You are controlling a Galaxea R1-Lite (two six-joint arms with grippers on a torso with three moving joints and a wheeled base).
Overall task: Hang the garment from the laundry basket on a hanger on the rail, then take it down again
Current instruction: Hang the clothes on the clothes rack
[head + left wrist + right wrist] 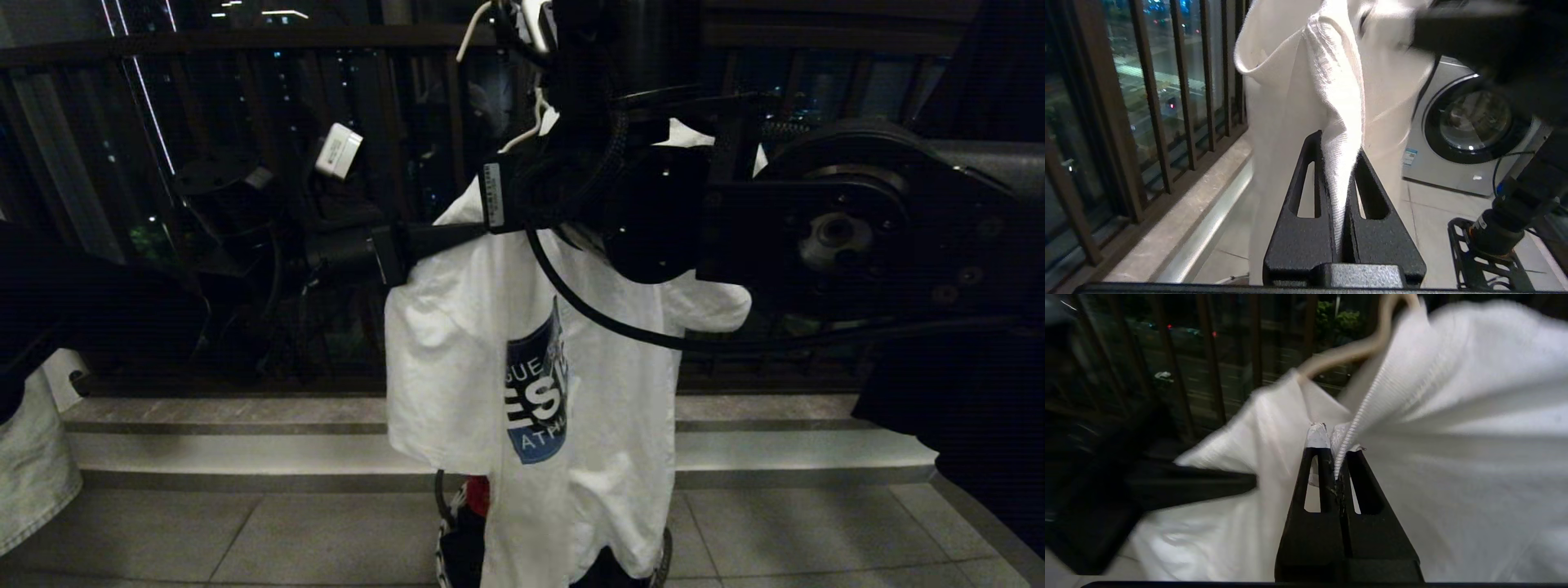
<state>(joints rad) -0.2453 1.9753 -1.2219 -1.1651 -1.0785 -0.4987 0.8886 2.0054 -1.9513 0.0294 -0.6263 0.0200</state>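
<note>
Both grippers clamped on the T-shirt as it hangs from the hanger, high in front of the balcony railing.

The T-shirt [457, 384] hangs long axis vertical, its hem reaching down over the basket [447, 531] on the floor; its neck end is up at the hanger [522, 135], whose wire shows pale above the collar. No rail is in view, so whether the hanger is on it cannot be told. The right gripper [1333, 447] is closed tight on the ribbed collar, right beside the hanger wire, and is the nearer of the two to it. The left gripper [1340, 163] is closed on a ribbed fold of cloth that rises straight up out of its jaws. The coming move likely turns on the collar lying directly beneath the wire.
</note>
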